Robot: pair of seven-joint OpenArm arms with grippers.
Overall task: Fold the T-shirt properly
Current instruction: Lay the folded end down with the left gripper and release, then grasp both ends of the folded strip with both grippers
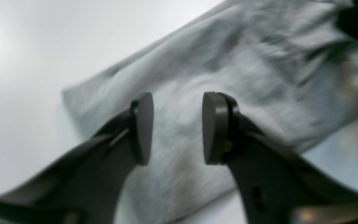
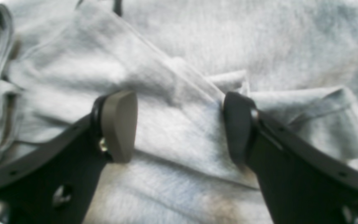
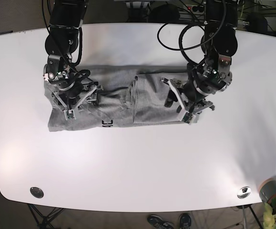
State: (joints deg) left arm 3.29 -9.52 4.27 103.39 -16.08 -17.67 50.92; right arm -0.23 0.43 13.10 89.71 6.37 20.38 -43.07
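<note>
Both claws gape empty over the T-shirt point(image 3: 114, 102), left gripper point(image 1: 176, 127) and right gripper point(image 2: 179, 127); soft limp cotton, best pinched at hem edges.

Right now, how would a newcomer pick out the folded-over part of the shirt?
On the white table, the grey T-shirt lies between both arms. The folded-over flap is its thicker half, beside the open left gripper, with a wrinkled vertical edge.

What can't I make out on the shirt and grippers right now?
- Lettering on the T-shirt: base view, too small and mostly folded under.
- Left gripper: left wrist view is motion-blurred; contact with the cloth is unclear.
- Right gripper: right wrist view, blurred; whether its fingertips press the fold is unclear.
</note>
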